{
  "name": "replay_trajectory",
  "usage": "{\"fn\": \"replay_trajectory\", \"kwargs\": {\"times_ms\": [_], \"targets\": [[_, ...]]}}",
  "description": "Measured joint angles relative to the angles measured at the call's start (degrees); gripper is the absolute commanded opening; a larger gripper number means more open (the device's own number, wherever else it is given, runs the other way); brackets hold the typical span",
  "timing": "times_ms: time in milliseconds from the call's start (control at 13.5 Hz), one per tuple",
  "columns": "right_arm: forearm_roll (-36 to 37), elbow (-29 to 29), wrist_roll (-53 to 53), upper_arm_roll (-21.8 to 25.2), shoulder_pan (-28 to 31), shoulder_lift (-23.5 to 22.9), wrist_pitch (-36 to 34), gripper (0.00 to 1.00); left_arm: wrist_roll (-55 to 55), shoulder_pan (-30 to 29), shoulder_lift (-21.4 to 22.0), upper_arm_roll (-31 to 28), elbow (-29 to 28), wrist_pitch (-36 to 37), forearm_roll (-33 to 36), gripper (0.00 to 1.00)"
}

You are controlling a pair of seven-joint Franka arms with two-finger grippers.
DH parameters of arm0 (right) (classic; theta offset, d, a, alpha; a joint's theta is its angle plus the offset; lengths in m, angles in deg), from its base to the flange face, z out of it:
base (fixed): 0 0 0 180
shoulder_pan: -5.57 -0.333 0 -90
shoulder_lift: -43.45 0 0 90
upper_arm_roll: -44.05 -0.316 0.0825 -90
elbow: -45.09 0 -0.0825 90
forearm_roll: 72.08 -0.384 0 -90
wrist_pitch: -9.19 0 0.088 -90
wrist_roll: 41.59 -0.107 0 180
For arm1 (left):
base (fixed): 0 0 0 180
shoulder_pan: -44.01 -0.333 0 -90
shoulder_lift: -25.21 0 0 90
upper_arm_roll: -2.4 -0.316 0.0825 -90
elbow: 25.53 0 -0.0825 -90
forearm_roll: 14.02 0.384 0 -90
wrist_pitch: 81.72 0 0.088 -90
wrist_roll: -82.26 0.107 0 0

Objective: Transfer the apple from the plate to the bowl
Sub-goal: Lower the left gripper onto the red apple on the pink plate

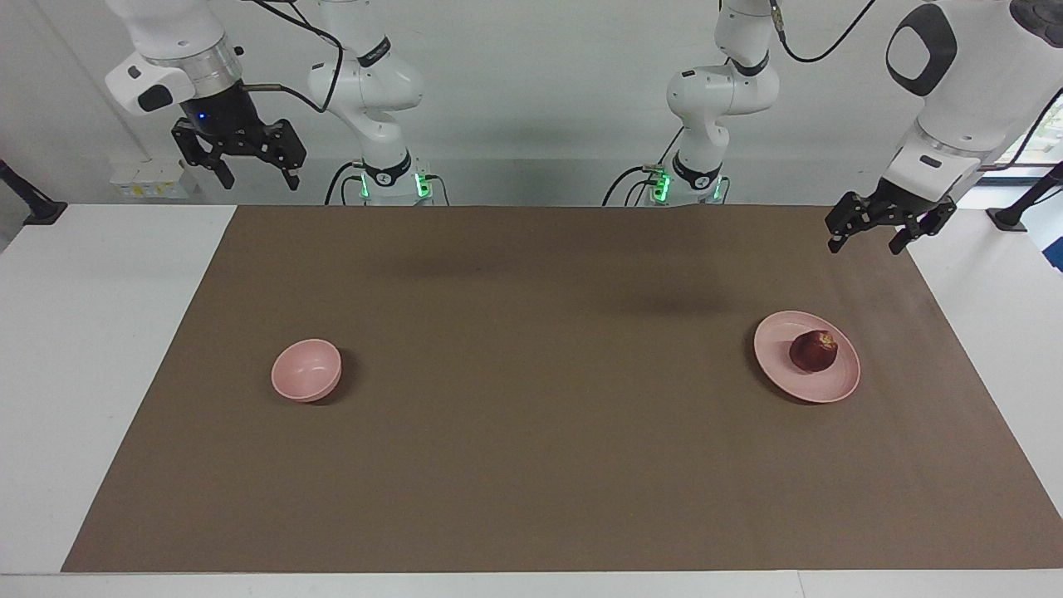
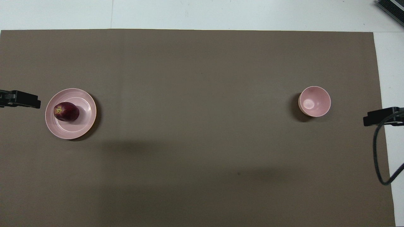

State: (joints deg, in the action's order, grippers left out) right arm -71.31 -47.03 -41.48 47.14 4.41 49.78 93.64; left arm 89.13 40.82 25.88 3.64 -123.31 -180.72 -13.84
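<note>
The apple (image 1: 813,350) sits on the plate (image 1: 776,365), well apart from the empty bowl (image 1: 306,370). The left gripper (image 1: 877,230), open and empty, hangs raised near the plate, probably the picker; the right gripper (image 1: 249,166) waits open and empty.

Left pincer (image 1: 889,228) raised over surface (image 1: 531,465) edge, fingers apart, right pincer (image 1: 239,158) raised high at other end, fingers apart, empty.
</note>
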Motion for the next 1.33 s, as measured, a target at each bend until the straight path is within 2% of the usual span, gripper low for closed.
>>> {"fn": "replay_trajectory", "kwargs": {"times_ms": [667,963,1333], "targets": [[-0.03,-1.26,0.00,-0.23,-0.28,-0.15,0.32,1.00,0.00,-2.66,-2.78,-0.13,-9.74,-15.17,0.00,1.00],[-0.08,-1.56,0.00,-0.23,-0.28,-0.21,1.68,1.00,-0.01,-2.66,-3.24,-0.13,-12.57,-16.69,0.00,1.00],[-0.11,-1.74,0.00,-0.24,-0.52,-0.21,1.68,1.00,-0.01,-2.66,-9.59,-0.09,-17.50,-26.71,0.00,1.00]]}}
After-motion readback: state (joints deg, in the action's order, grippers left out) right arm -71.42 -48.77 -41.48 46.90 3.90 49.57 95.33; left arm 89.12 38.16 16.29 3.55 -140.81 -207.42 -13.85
